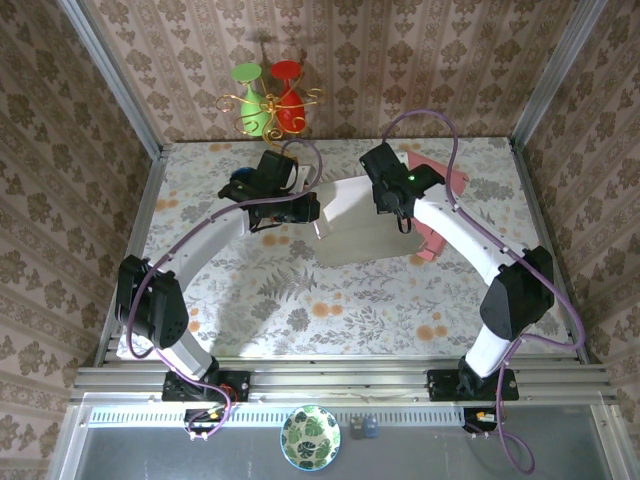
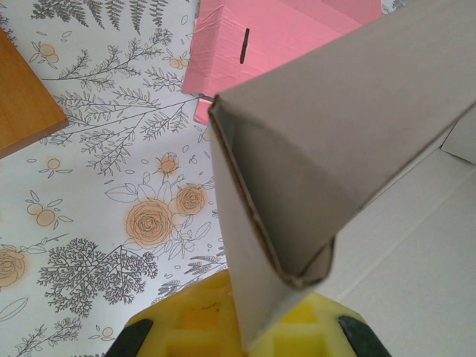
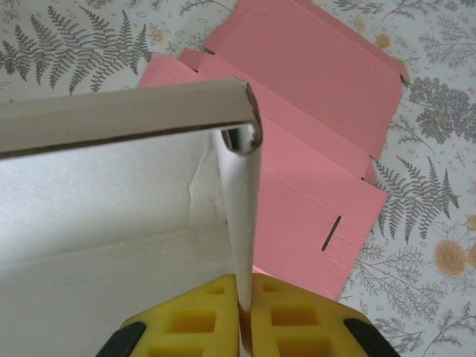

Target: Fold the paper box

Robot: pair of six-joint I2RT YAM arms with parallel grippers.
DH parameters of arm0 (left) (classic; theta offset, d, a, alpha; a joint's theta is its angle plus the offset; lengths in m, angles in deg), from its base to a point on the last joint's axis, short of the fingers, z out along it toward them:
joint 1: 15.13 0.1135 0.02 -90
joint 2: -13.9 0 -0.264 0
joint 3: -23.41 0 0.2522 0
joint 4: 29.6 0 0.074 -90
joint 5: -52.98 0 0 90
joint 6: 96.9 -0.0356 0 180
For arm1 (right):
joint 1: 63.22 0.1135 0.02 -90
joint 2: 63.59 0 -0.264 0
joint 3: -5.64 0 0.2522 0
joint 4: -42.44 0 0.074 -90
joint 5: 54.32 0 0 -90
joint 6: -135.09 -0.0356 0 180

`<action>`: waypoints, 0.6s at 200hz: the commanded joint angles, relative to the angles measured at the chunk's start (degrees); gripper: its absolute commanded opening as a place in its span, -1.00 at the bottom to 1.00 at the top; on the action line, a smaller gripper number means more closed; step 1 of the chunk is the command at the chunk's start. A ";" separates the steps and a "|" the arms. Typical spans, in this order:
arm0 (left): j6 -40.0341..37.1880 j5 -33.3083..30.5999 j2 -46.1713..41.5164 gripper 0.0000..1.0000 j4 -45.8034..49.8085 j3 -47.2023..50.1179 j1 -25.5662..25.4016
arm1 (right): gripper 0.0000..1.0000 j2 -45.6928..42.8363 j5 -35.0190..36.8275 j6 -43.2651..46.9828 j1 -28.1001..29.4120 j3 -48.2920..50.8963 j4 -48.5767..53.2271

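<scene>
A white paper box [image 1: 355, 225] is held up partly folded above the middle of the table, two of its side walls raised. My left gripper [image 1: 305, 212] is shut on the box's left wall [image 2: 245, 245], which runs up from between the yellow pads [image 2: 186, 323]. My right gripper [image 1: 402, 215] is shut on the right wall [image 3: 242, 223], pinched thin between its yellow pads [image 3: 193, 320]. In the right wrist view the box floor [image 3: 97, 253] spreads to the left, and a folded top flap [image 3: 126, 115] crosses above it.
A flat pink cardboard sheet [image 1: 447, 180] lies under and to the right of the white box, its slot [image 3: 332, 232] showing. A brown wooden board [image 2: 18, 97] lies left of the left gripper. Red and green glasses [image 1: 265, 95] stand at the back. A patterned bowl [image 1: 310, 437] sits below the table's near rail.
</scene>
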 commanded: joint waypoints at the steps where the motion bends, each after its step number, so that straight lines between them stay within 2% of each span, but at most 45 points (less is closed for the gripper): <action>1: -0.11 1.30 0.12 -1.00 0.70 -2.61 -0.41 | -0.74 1.08 -1.84 0.12 -0.42 -1.73 -0.41; 26: -0.18 1.11 0.23 -1.00 0.97 -2.86 -0.40 | -0.75 1.96 -0.94 -0.56 -0.60 -2.48 0.77; 43: -0.04 0.85 0.35 -1.00 1.27 -3.16 -0.41 | -1.00 3.12 3.60 -2.68 -0.28 -4.20 3.85; 94: 1.06 0.39 0.55 -1.00 1.39 -4.14 -1.02 | -1.00 8.02 20.80 -15.10 2.08 -10.99 17.58; 120: 1.64 0.81 0.69 -1.00 0.63 -3.89 -1.20 | -1.00 12.15 24.83 -16.73 3.37 -15.93 23.24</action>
